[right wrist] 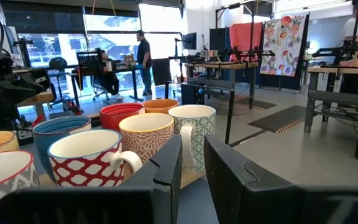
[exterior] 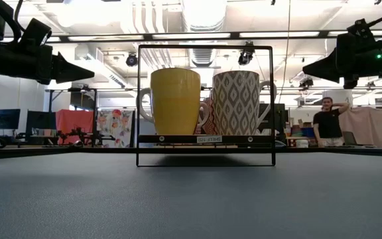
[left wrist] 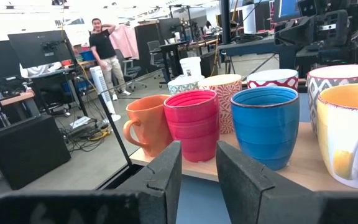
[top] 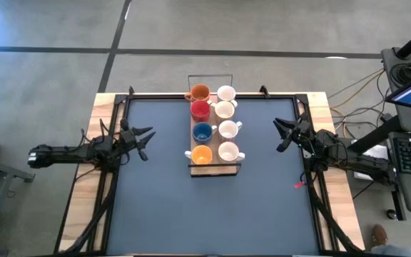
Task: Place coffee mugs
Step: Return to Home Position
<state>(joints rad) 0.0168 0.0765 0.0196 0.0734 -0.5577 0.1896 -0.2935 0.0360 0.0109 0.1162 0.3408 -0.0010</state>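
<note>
Left gripper (top: 148, 144) fingers are standing parted and empty at 9 o'clock of the wooden shelf (top: 215, 170), the right gripper (top: 278, 137) mirroring them, less open and bare, at 3 o'clock — both hanging well clear, seemingly so nothing gets knocked. Eight coffee mugs (top: 227, 129) are sitting in two rows of four on the shelf, toward the 12 o'clock edge of the table (top: 262, 214), handles mostly facing outward — letting the bodies pack close.

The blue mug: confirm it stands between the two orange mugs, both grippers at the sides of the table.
Wrong. The high view shows the blue mug between the red mug and one orange mug, the left gripper and right gripper at the sides of the table.
</note>
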